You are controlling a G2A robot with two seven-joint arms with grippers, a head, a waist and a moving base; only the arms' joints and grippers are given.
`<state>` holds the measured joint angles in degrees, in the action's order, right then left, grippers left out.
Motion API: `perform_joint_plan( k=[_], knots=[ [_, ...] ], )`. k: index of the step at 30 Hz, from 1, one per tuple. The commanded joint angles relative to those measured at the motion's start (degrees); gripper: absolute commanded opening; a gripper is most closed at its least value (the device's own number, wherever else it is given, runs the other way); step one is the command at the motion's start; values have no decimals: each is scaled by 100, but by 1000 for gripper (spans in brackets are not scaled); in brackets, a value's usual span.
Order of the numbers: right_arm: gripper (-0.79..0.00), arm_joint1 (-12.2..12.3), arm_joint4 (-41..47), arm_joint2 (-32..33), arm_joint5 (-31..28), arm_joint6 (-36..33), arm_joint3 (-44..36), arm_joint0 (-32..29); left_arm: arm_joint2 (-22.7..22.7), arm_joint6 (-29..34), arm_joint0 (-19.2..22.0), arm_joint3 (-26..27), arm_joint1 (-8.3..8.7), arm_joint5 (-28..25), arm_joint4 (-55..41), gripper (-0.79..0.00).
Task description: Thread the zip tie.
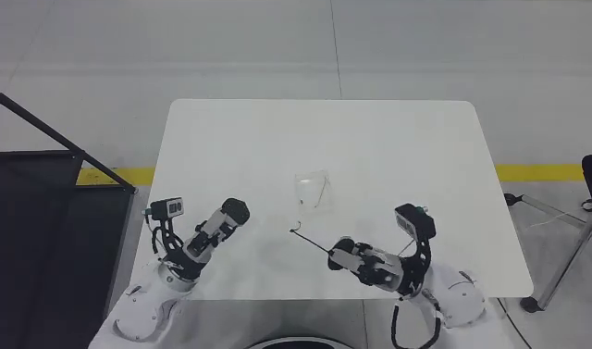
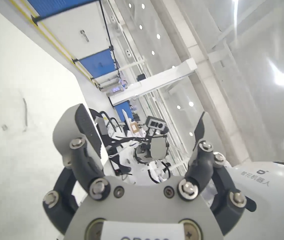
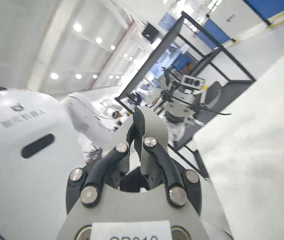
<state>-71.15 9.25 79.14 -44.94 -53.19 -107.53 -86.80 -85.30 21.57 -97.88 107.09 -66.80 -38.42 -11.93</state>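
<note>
- The right fingers (image 3: 154, 126) are clenched, pad against pad. In the top view a thin black zip tie (image 1: 313, 240) runs straight out from between them, so I judge that they are grasping one end of it.
- From that grip the strap points away from the right arm toward the middle of the bench (image 1: 398, 155). Its far end finishes in a small bent tip, free, between the two arms. Whether that tip is the head or the tail is too small to tell.
- The left fingers (image 2: 82, 123) are released and spread wide with nothing between them. They are over the near left part of the bench, apart from the tie's free tip.
- Step in hand, as I read it: the tie is picked up and held out, but threading has not begun. The strap is straight, with no loop.
- The next move calls for the left fingers to take the free end. The strap must then be bent round so the tail meets the head's slot, which needs fine alignment on a springy strip.
- Farther out, a clear plastic piece (image 1: 311, 188) lies on the bench beyond the tip, touching neither arm. I cannot tell what it is.
</note>
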Motion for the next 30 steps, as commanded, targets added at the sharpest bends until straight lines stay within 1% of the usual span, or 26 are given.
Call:
perform_joint_plan(
  k=[1,2,13,14,16,17,20,21,22,26,28,30],
  knots=[
    [-785,-23,-1112,68,218,608,-257,-181,-59,-419,-97,112,-18,32,654,0],
    [-785,-38,-1474,69,321,912,-349,-269,-59,-419,-97,112,-18,32,654,0],
    [-785,-38,-1474,69,321,912,-349,-269,-59,-419,-97,112,-18,32,654,0],
    [-785,-37,-1545,90,360,970,-359,-257,-59,-419,-97,112,-18,32,654,0],
    [-785,-31,-1979,76,395,1067,-462,-215,-18,-414,-74,155,-22,144,715,0],
    [-785,-32,-2309,108,485,1191,-554,-191,20,-388,-71,183,-24,195,738,0],
    [-785,-41,-3744,7,778,1474,-1049,-178,125,-346,-15,212,-32,349,711,0],
    [-785,-45,-4458,0,997,1591,-1237,-166,159,-321,24,201,-34,400,697,0],
    [-785,-58,-5407,-151,1285,1804,-1493,-202,205,-308,72,173,-38,452,709,0],
    [-785,-88,-7199,-719,1771,2220,-1736,-201,334,-308,199,104,-54,564,728,0],
    [-785,-98,-7895,-978,1994,2248,-1729,-111,373,-315,242,91,-59,595,744,0],
    [-785,-112,-8516,-1195,2283,2127,-1664,19,391,-313,259,99,-62,603,721,0]
  ],
)
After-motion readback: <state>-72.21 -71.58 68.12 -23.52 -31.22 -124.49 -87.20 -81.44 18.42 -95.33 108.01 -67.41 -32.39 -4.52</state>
